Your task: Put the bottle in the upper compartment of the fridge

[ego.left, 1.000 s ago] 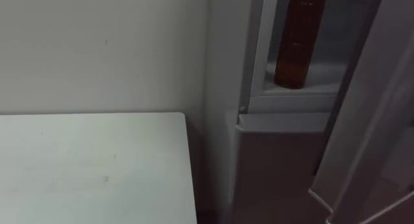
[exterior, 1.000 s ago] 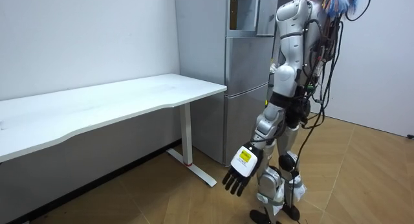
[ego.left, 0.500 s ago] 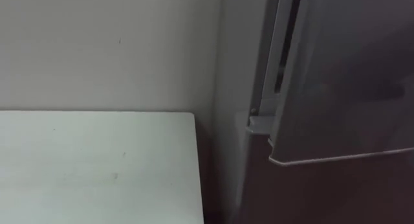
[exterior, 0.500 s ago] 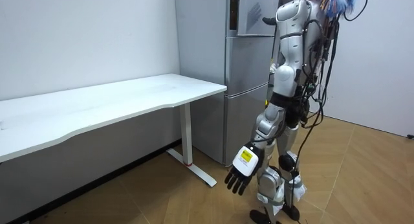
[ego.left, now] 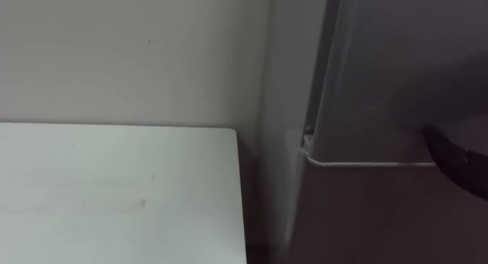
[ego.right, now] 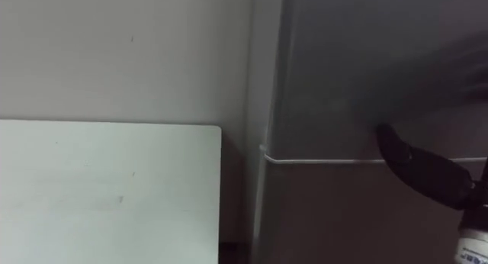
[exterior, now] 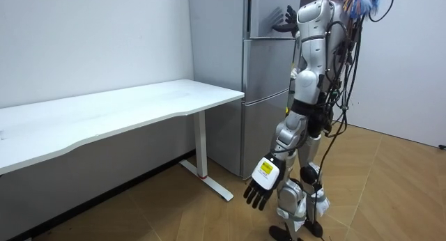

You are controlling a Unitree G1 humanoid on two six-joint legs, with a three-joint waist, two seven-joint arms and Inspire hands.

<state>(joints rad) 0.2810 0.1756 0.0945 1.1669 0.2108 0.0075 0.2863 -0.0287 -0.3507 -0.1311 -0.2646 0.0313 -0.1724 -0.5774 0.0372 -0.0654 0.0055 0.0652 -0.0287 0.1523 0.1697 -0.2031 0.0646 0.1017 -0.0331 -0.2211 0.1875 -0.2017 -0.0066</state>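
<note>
The grey fridge (exterior: 265, 81) stands before me, beside the white table. Its upper door (ego.left: 396, 73) lies shut against the cabinet, so the brown bottle behind it is hidden. My right hand (ego.right: 419, 169) rests flat on the front of that door near its lower edge. In the room view, this right hand (exterior: 282, 21) has its fingers spread and straight on the door. My left hand (exterior: 259, 189) hangs open beside my leg and holds nothing.
A white table (ego.left: 114, 195) stands to the left of the fridge, its corner close to the fridge's side wall. A plain white wall runs behind both. I stand on a wooden floor (exterior: 376, 199) right in front of the fridge.
The upper door has swung from open to shut, covering the bottle on its shelf. My right hand has come into view on the door front. The left hand stays hanging.
</note>
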